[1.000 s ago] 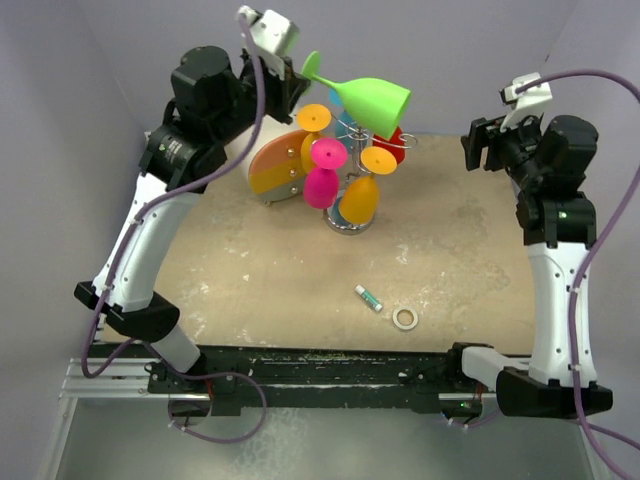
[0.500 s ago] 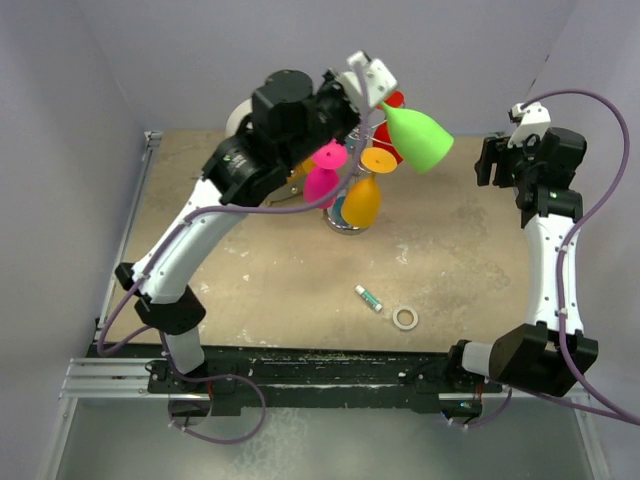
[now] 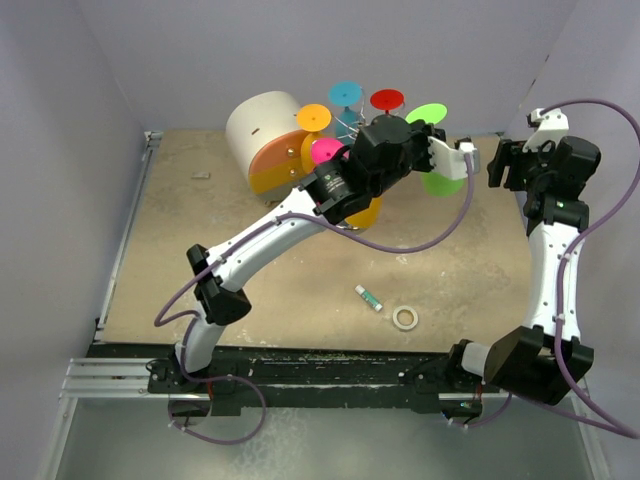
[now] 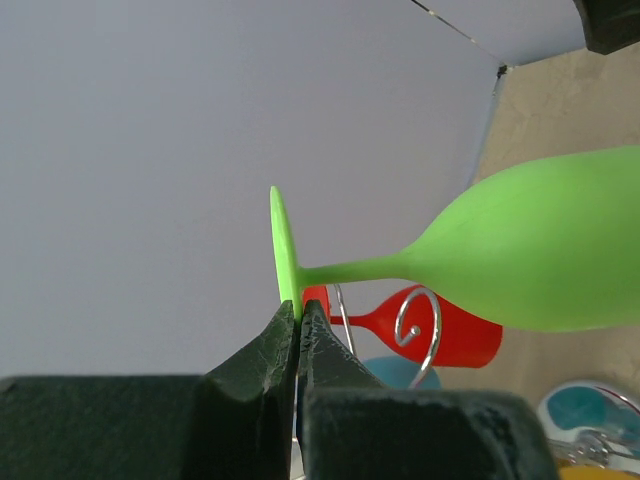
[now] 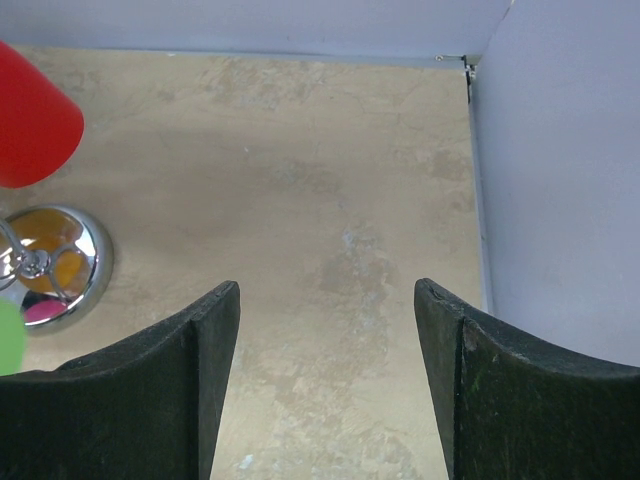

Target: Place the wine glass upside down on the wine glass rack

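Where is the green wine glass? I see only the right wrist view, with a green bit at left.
Observer: The left gripper is shut on the foot rim of the green wine glass.
Operator: Is it upside down?
Observer: Yes; from above its foot faces up, beside the foot of the red glass.
Operator: What else is on the wine glass rack?
Observer: At least four feet show on top: red, a blue glass, an orange glass, a pink glass.

Green wine glass (image 3: pixel 431 113) beside wine glass rack (image 3: pixel 352 122)

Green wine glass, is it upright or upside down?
Upside down: the green wine glass shows foot up, bowl down, its foot pinched by the left gripper.
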Robot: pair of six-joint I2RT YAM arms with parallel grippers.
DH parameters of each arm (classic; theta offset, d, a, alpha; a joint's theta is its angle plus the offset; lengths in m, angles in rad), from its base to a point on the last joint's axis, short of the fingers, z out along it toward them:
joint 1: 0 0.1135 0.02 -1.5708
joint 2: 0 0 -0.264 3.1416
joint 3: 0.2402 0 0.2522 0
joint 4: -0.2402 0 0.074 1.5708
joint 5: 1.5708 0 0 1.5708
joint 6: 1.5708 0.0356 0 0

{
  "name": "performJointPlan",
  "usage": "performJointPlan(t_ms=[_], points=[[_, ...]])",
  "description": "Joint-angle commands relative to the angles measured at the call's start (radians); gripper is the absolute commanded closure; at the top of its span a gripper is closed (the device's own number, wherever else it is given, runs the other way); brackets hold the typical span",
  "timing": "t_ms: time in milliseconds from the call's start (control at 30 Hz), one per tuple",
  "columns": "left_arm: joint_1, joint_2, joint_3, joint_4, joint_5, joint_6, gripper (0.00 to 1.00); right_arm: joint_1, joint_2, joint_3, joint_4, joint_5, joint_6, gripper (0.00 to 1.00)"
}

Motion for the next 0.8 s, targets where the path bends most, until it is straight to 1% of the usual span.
performJointPlan(t_ms=[0, 167, 333, 533, 767], points=[[-0.009, 0.032, 0.018, 0.193, 0.008, 0.175, 1.0, -0.01, -0.037, -0.002, 0.057, -0.038, 0.013, 0.27], [-0.011, 0.086, 0.017, 0.271, 0.0, 0.255, 1.0, -0.009, -0.036, -0.002, 0.056, -0.037, 0.0, 0.26], [-0.006, 0.131, 0.013, 0.321, -0.051, 0.302, 1.0, -0.012, -0.044, -0.009, 0.061, -0.032, -0.005, 0.26], [0.021, 0.155, 0.017, 0.306, -0.064, 0.301, 1.0, -0.012, -0.04, -0.01, 0.056, -0.06, -0.003, 0.26], [0.053, 0.154, 0.016, 0.258, -0.061, 0.265, 1.0, -0.012, -0.04, -0.012, 0.054, -0.072, -0.007, 0.27]])
